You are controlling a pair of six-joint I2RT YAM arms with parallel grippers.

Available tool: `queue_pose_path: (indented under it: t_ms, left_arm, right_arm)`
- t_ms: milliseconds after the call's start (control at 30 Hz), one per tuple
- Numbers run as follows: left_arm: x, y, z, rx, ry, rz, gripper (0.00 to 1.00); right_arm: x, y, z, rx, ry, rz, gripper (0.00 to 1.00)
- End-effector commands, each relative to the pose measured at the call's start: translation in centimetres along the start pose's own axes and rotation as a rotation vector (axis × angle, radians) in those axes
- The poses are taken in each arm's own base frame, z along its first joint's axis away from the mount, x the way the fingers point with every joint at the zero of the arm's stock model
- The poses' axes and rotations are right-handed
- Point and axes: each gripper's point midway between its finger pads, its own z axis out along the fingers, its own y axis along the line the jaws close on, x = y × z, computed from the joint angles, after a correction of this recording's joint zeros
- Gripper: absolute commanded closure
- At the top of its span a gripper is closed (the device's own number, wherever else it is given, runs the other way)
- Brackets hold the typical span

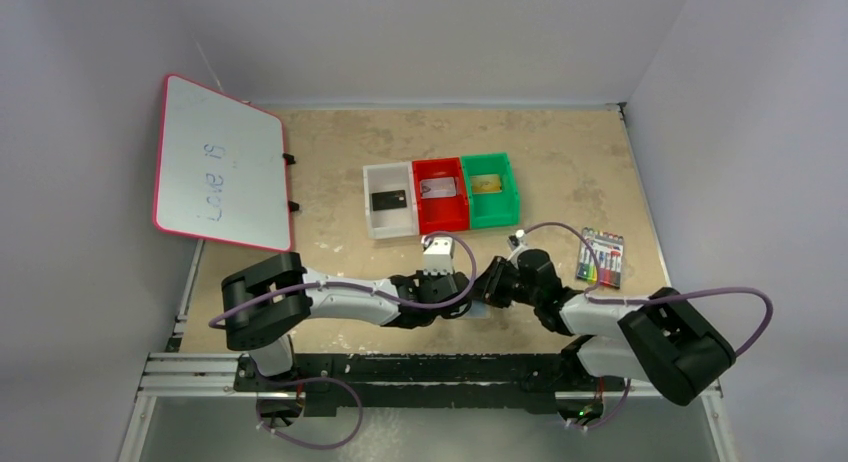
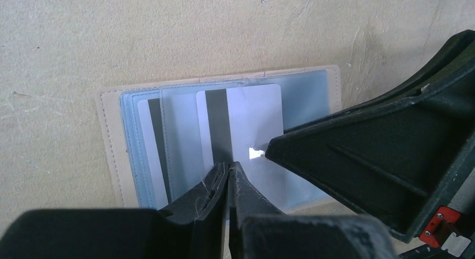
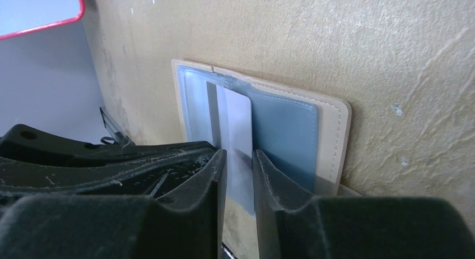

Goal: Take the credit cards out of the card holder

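The card holder (image 2: 111,152) lies open on the table, with a tan border and blue-grey panels. A pale credit card (image 2: 252,113) with a dark stripe sticks partway out of its pocket. My left gripper (image 2: 230,167) is shut, its tips meeting over that card's face, by the dark stripe. A second striped card (image 2: 152,141) sits in the left pocket. My right gripper (image 3: 240,158) is open by a narrow gap, with the pale card (image 3: 238,116) showing in that gap. One of its fingers (image 2: 336,158) touches the card's face. The holder (image 3: 331,130) lies just beyond it.
Behind the arms stand a white bin (image 1: 373,222) with a black card (image 1: 388,199), a red bin (image 1: 441,222) with a silvery card (image 1: 440,189) and a green bin (image 1: 492,219) with a gold card (image 1: 487,184). A pink-framed whiteboard (image 1: 220,167) leans at the left. A marker pack (image 1: 601,258) lies at the right.
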Motion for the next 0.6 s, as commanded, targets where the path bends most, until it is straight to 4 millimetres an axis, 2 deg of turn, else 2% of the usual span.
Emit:
queue_pose_path:
  t_ms: [0, 133, 233, 567]
  left_arm:
    - [1.7, 1.0, 0.0, -0.025, 0.042, 0.015, 0.96]
    - [1.5, 0.9, -0.1, -0.022, 0.038, 0.008, 0.96]
    - [1.3, 0.8, -0.3, -0.016, 0.031, 0.003, 0.96]
    - [-1.6, 1.9, -1.9, -0.063, -0.065, 0.009, 0.94]
  right_arm:
    - [-0.3, 1.8, 0.1, -0.087, -0.008, 0.027, 0.72]
    - [-0.4, 1.7, 0.3, -0.08, -0.009, 0.024, 0.81]
    - [-0.4, 1.4, 0.4, -0.07, -0.009, 0.004, 1.0]
    - [-1.2, -0.9, -1.0, 0.059, -0.079, -0.013, 1.0]
